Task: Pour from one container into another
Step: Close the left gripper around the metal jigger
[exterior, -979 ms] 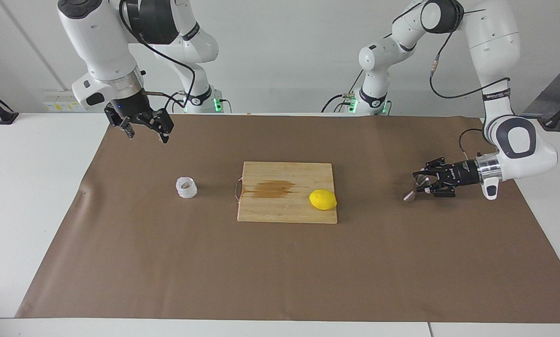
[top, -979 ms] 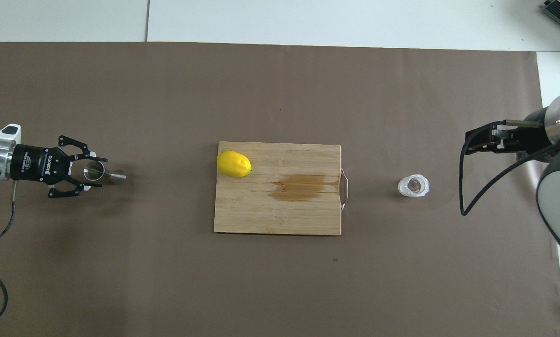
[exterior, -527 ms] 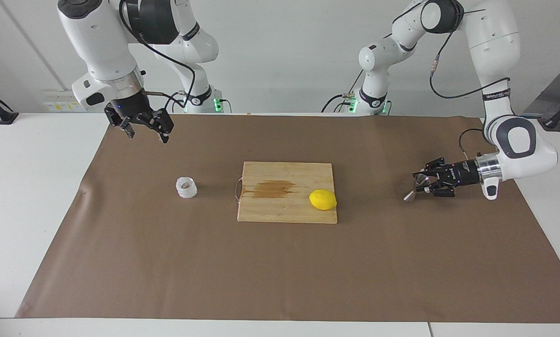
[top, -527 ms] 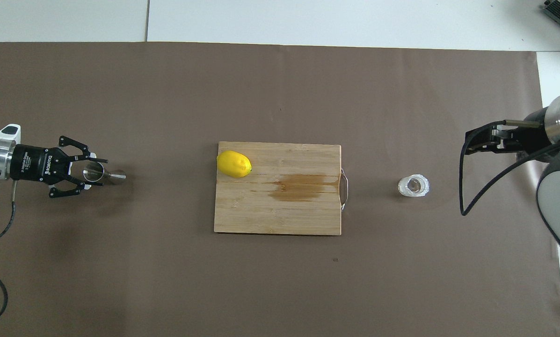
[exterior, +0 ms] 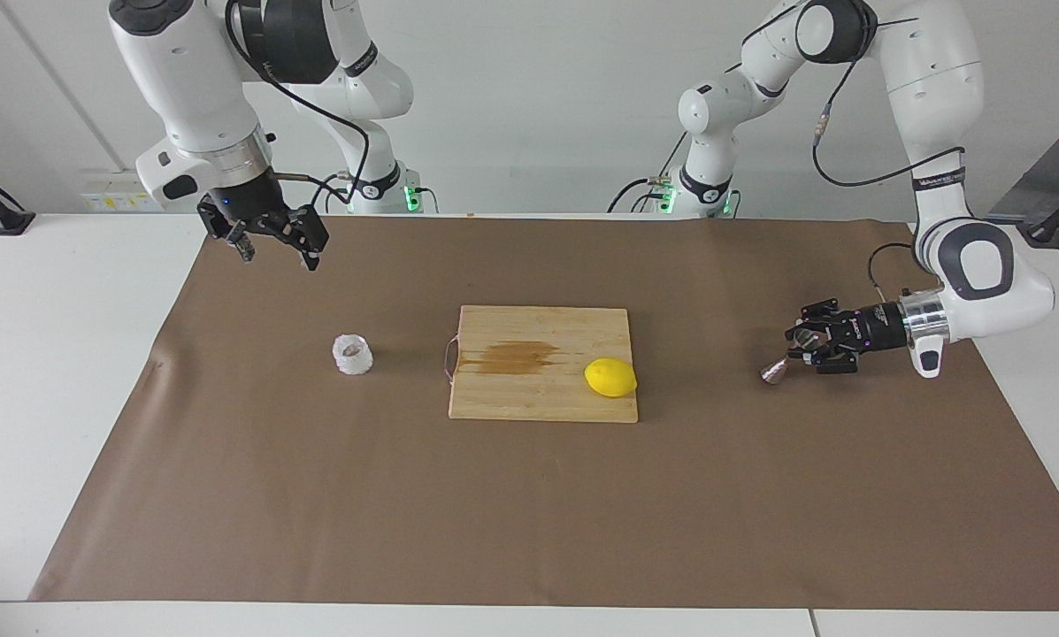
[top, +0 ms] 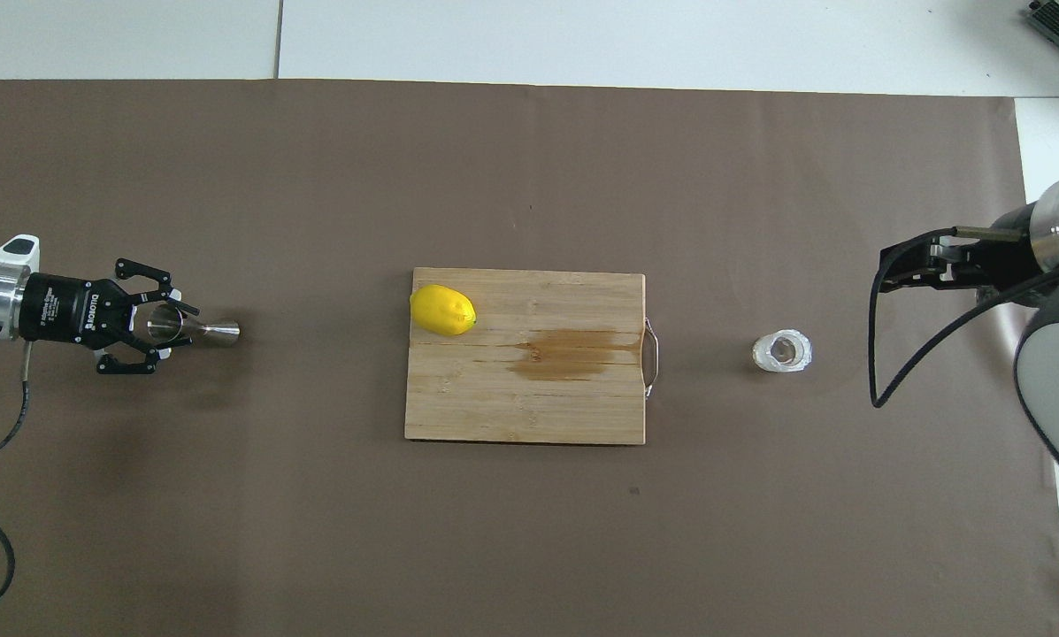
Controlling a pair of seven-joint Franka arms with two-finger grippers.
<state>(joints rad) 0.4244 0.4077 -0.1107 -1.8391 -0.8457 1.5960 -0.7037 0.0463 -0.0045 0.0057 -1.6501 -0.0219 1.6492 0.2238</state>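
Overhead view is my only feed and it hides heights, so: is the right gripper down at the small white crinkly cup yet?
Observer: No. The right gripper hangs open, high above the brown paper, well clear of the small white crinkly cup.
Operator: And the shiny steel hourglass jigger?
Observer: The left gripper reaches in low, slanting downward, and is clamped on the jigger's upper cone. The lower cone is held above the paper.

"ROBOTIQ" in white letters on the black body of the left gripper (top: pixel 173 329)
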